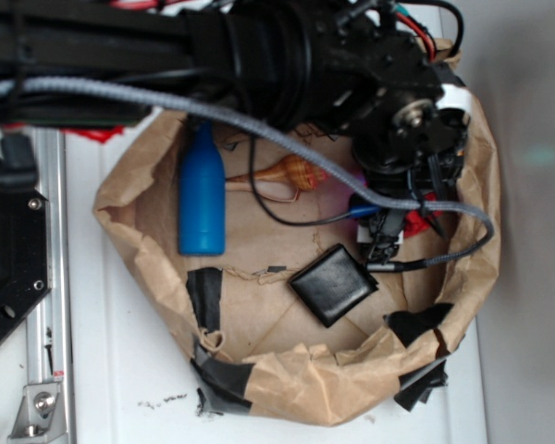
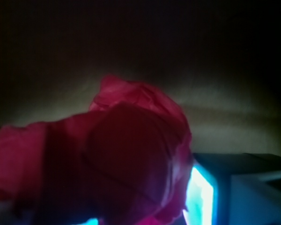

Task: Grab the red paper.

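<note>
The red paper (image 1: 416, 222) is almost wholly hidden beneath the end effector (image 1: 388, 236) in the exterior view; in the wrist view it is blurred, dark, and cut off at the left and bottom edges.

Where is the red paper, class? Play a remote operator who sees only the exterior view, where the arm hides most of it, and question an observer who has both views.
Observer: In the wrist view the bright red crumpled tissue paper fills the lower left and centre, very close to the lens.
Operator: What lies behind it?
Observer: Brown wrapping paper, dim and blurred.
Operator: Has the tool closed on it?
Observer: I cannot tell. The wrist view shows no clear fingers, just a bright cyan patch at the lower right.
</note>
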